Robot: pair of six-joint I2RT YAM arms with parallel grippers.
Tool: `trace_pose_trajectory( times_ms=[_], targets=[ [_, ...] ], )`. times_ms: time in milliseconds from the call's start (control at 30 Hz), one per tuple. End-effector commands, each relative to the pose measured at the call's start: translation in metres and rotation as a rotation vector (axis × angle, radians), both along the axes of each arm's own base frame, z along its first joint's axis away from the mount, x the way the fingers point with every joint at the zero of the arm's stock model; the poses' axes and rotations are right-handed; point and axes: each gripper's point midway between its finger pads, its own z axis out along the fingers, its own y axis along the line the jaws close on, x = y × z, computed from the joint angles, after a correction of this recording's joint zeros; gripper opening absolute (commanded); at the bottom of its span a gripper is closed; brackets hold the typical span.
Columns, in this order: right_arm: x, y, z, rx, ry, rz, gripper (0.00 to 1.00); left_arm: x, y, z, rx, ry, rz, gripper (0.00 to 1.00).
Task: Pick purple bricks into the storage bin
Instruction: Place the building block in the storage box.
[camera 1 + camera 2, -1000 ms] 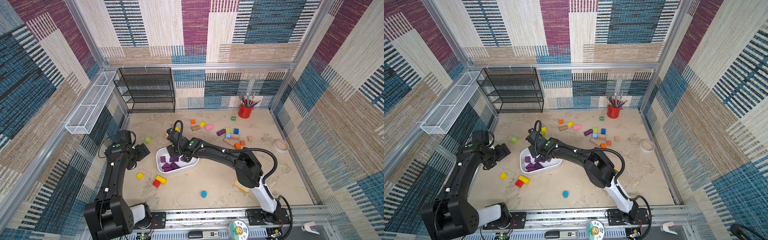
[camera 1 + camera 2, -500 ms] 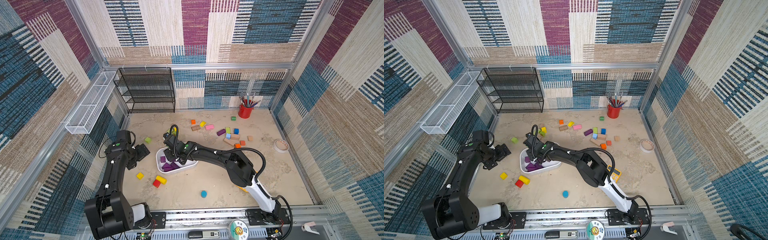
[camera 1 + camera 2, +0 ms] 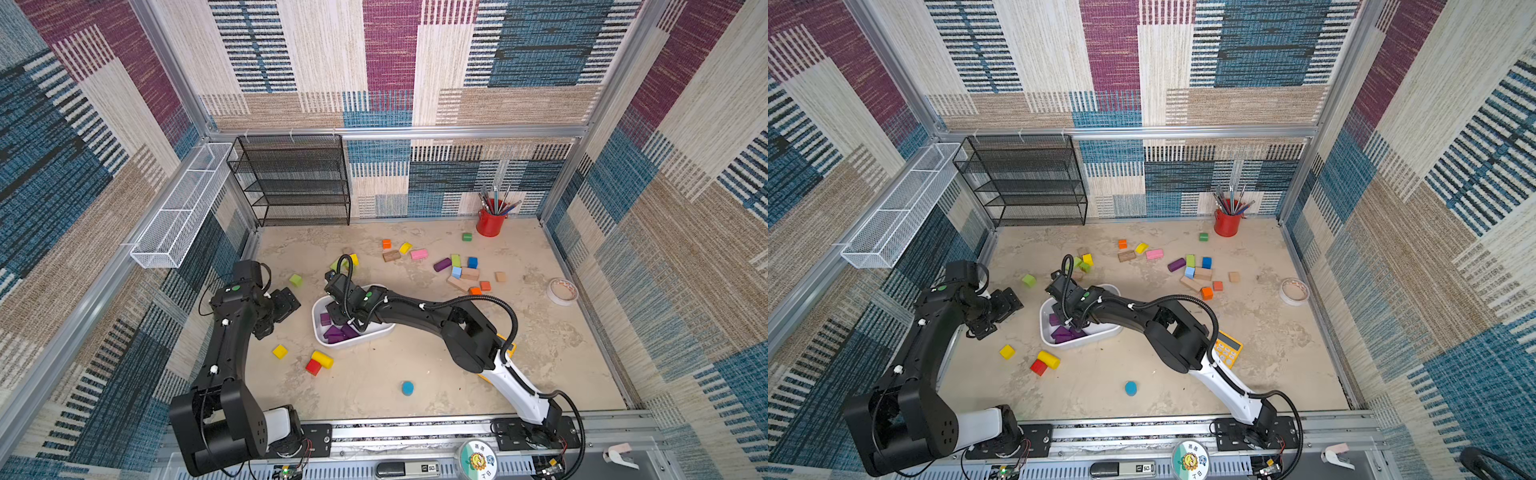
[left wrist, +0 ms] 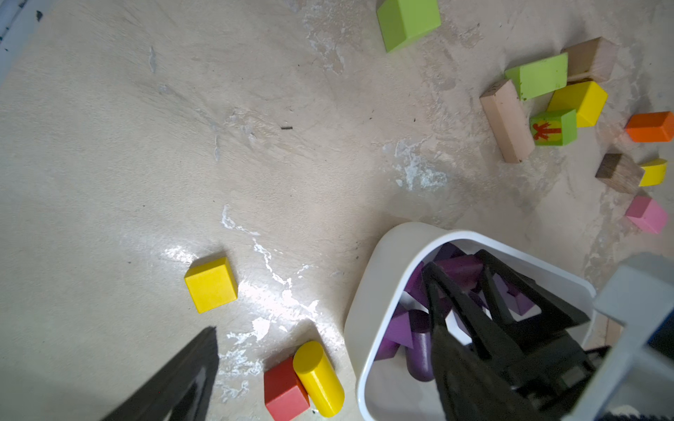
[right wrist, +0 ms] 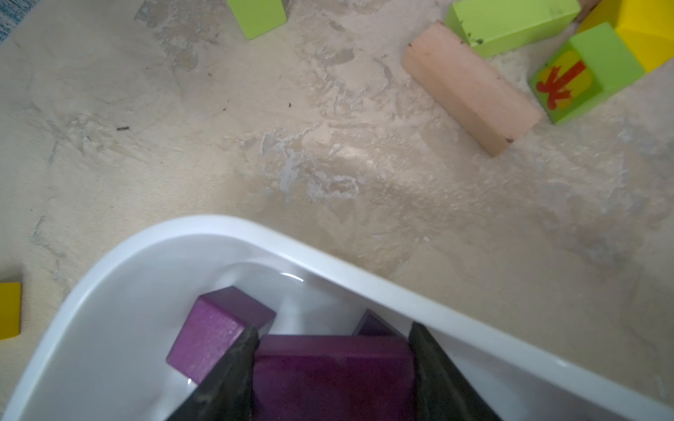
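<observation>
Right claw [image 5: 332, 337]: clamped on 1 purple brick [image 5: 332, 375], inside storage bin [image 5: 226, 223], other purple bricks [image 5: 215, 339] just beside. Better to open slowly, only enough for release, then rise straight up, away from near bin wall. 1 purple bar [image 3: 442, 264] lying on worktop [image 3: 561, 374], well apart from claw.
</observation>
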Motion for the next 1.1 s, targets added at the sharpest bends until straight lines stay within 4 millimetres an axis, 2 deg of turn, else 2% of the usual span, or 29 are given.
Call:
trace_pose_trajectory(
  times_ms=[0, 133, 300, 600, 867, 1067],
  targets=[
    [0.002, 0.004, 0.005, 0.013, -0.019, 0.001, 0.65, 0.0, -0.002, 0.001, -0.016, 0.004, -0.003, 0.92],
    [0.002, 0.004, 0.007, 0.015, -0.02, -0.001, 0.74, 0.002, -0.005, 0.0, -0.033, 0.002, -0.012, 0.92],
    [0.005, 0.004, 0.021, 0.032, -0.04, -0.008, 0.83, 0.004, -0.011, -0.001, -0.065, -0.007, -0.027, 0.92],
    [0.008, -0.006, 0.056, 0.061, -0.101, -0.038, 0.85, 0.01, -0.027, -0.006, -0.157, -0.023, -0.072, 0.9],
    [0.009, -0.034, 0.076, 0.037, -0.175, -0.092, 0.85, 0.016, -0.047, -0.006, -0.265, -0.067, -0.135, 0.88],
    [0.017, -0.067, 0.089, 0.037, -0.202, -0.163, 0.85, 0.02, -0.066, -0.007, -0.326, -0.086, -0.2, 0.87]
  ],
)
